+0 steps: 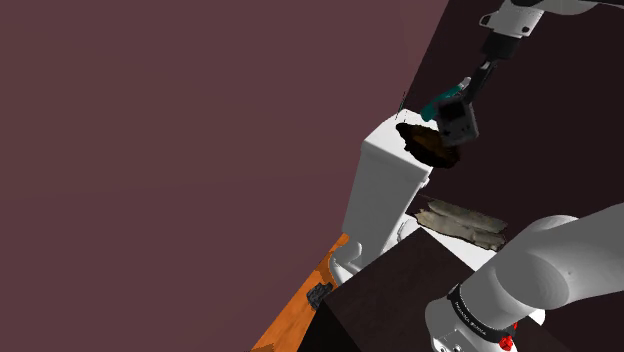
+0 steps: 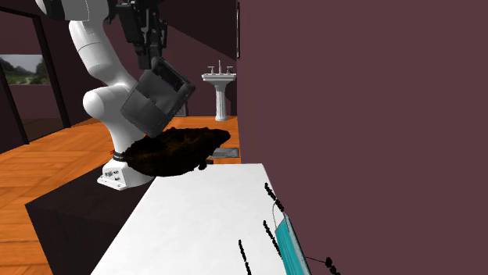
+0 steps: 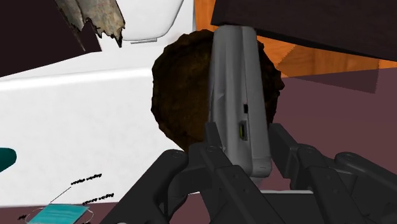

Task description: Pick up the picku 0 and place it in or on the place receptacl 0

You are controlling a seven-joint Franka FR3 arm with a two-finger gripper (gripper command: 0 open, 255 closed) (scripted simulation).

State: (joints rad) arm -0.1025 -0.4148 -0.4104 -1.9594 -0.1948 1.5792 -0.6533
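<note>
If let go while tilted, the grey box (image 2: 156,105) clasped tight by the gripper (image 3: 246,133) could be tipped off the brown bowl (image 2: 176,152) below it.

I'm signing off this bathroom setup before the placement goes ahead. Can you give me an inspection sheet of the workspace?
Surface: flat white top, with the dish at one edge.
Job's things: grey flat slab-shaped device, held over the dark brown round rough dish; whether they touch is unclear.
Clutter: teal flat item with thin black strands, lying on the white top; torn brownish sheet beside the white fixture.
Grippers: black two-finger pincer, shut on one end of the device.
Cables: nothing seen.
Surroundings: maroon wall, orange wooden floor, white pedestal sink.
</note>
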